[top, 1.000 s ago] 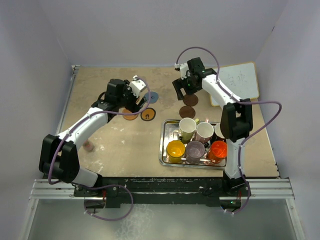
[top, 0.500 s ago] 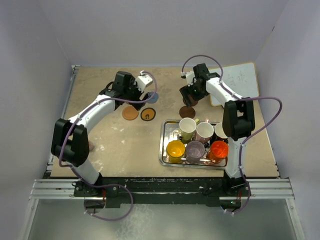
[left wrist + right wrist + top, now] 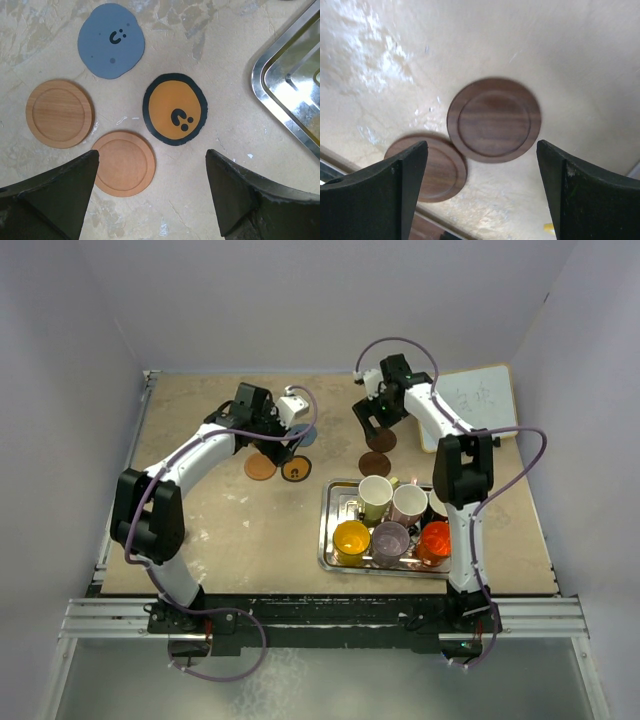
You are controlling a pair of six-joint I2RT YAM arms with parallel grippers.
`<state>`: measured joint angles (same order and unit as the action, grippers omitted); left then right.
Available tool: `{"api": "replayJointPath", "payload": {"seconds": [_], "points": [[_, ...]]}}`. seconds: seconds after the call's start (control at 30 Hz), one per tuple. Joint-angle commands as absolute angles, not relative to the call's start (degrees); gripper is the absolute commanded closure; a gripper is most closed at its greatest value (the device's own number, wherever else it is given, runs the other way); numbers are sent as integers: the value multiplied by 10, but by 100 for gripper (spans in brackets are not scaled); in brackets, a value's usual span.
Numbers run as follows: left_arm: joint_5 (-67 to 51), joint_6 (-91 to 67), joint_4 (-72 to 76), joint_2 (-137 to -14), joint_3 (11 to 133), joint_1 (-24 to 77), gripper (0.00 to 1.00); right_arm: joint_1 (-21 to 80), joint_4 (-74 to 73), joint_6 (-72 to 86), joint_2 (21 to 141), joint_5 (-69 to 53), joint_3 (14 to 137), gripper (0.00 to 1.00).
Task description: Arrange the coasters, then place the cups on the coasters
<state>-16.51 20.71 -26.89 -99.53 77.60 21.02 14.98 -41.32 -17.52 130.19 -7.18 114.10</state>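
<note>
You should count six coasters in all: two orange-brown coasters (image 3: 59, 113), two dark brown coasters (image 3: 494, 119), one blue coaster (image 3: 111, 40) and one black-rimmed orange coaster (image 3: 175, 109). You can count six cups (image 3: 390, 539), on one steel tray (image 3: 338, 502). One whiteboard (image 3: 480, 410) is present.

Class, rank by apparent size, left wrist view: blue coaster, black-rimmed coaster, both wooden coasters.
1. Blue coaster and black-rimmed coaster, alike.
2. Left wooden coaster and lower wooden coaster, alike, slightly smaller.
</note>
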Motion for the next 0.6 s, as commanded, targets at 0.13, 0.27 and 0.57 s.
{"api": "replayJointPath", "payload": {"seconds": [0.13,0.27,0.57], "points": [[-173,194,-258,-996,810,206,16,156,-452,-189,1334,-127,1220,11],[-167,193,-253,-995,807,206,16,160,-452,-184,1344,-142,1217,13],[-161,188,-250,-992,801,207,16,173,-458,-182,1369,-156,1206,20]]}}
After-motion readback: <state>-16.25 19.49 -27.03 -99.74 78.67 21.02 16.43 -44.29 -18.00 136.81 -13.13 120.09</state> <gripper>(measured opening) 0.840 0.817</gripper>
